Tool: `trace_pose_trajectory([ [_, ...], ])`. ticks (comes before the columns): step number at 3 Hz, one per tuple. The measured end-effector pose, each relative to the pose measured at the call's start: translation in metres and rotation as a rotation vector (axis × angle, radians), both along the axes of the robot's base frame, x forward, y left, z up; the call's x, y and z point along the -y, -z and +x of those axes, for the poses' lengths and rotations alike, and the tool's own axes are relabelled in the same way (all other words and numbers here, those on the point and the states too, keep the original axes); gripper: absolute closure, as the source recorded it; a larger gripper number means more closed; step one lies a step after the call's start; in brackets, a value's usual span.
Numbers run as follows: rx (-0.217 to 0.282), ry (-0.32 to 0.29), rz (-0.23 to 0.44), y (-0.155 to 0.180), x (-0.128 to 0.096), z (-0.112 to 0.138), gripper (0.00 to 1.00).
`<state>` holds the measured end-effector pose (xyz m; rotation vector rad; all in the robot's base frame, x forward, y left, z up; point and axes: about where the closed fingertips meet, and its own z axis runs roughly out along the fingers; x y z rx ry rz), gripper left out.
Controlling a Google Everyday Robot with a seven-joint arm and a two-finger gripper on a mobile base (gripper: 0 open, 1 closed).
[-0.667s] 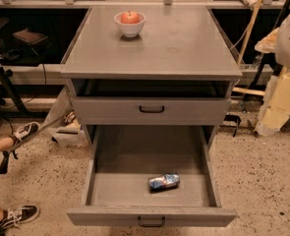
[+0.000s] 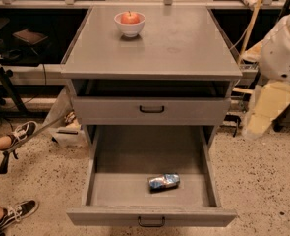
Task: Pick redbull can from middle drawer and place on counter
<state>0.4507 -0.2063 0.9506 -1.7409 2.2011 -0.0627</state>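
1. Middle drawer (image 2: 115, 191): stood pulled out at the foot of the cabinet, with its low front panel and black handle nearest the camera. The tray floor held one item.
2. Redbull can (image 2: 164, 182): lay on its side on the drawer floor, right of centre and near the front panel, long axis roughly left to right. Nothing touched it.
3. Sneakered feet (image 2: 16, 213): rested on the speckled floor at the left edge, well apart from the cabinet.
4. Upper drawer front (image 2: 152, 109): sat closed, directly above the rear of the open tray.
5. Hand (image 2: 263, 113): hung off the cabinet's right side at about the level of the closed drawer, below the white arm (image 2: 284, 48). It was well apart from the can and not on it. It was released, not clenched.
6. Desk (image 2: 193, 43): grey top of the cabinet, faintly scuffed.
7. White bowl (image 2: 130, 29): stood toward the back of the desk, a little left of centre, with a red apple (image 2: 130, 17) in it.
8. Step in hand, as judged: the approach, with the pick not yet begun. The next move would call for swinging the hand left and down into the open tray, clear of the desk edge and the closed drawer. It would then need to close across the can's narrow width — a can lying on its side could roll. The bare right side of the desk looked the likeliest place to set it down.
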Motion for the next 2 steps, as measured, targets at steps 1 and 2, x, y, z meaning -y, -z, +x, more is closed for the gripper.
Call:
trace_pose_trajectory([
  [1,-0.068,-0.087,0.121,0.085,-0.038,0.027,0.00],
  [2,-0.155,-0.111,0.290,0.189,-0.092,0.061,0.00],
])
